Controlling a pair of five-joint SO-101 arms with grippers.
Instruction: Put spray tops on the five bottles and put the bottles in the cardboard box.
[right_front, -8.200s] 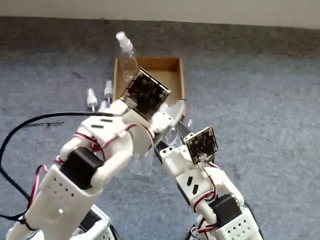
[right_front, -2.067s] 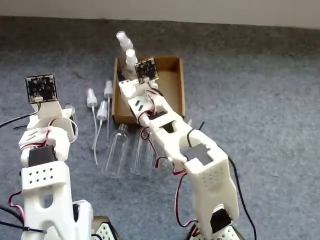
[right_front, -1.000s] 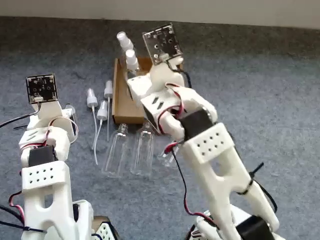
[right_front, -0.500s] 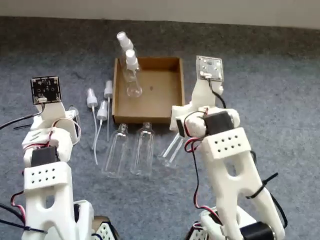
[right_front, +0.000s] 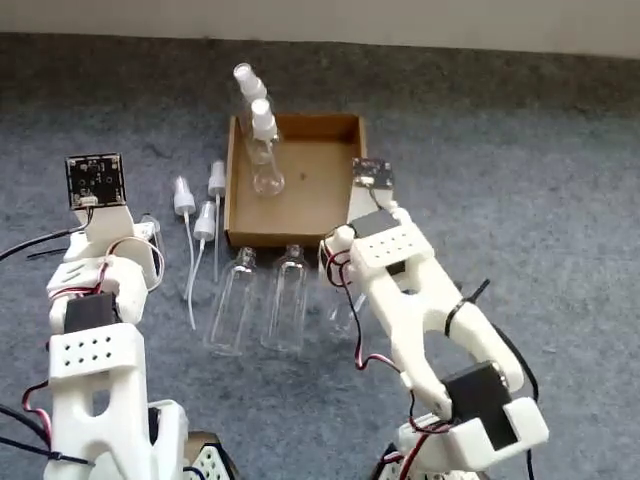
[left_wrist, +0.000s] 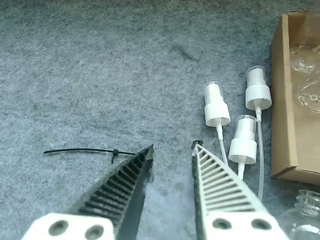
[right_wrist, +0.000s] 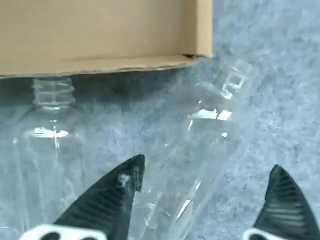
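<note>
Here, in the high view, the cardboard box (right_front: 320, 195) sits on the grey tabletop (right_front: 520, 200) ahead of the two arms. Two capped bottles (right_front: 262, 150) lean in its far left corner, their white tops poking past the rim. Three loose spray tops (right_front: 204, 220) lie just beside the box's left wall. Three uncapped bottles (right_front: 232, 300) lie side by side before its near wall, necks toward the box. The left arm (right_front: 95, 300) stands left of the spray tops. The right arm (right_front: 400, 280) lies over the rightmost uncapped bottle, its wrist near the box's near right corner.

In the left wrist view, the left tool (left_wrist: 172, 147) hangs spread apart over bare tabletop. The spray tops (left_wrist: 216, 105) lie near its lighter finger with their tubes trailing, and the box wall (left_wrist: 282, 100) is beyond them. A black cable tie (left_wrist: 85, 150) lies by the dark finger.

In the right wrist view, the right tool (right_wrist: 206, 165) is spread wide, one finger on either side of a clear uncapped bottle (right_wrist: 210, 145). It is not pinching the bottle, which lies aslant with its neck near the box's corner (right_wrist: 197, 30). Another uncapped bottle (right_wrist: 50, 125) lies beside it, mouth close to the box wall.
</note>
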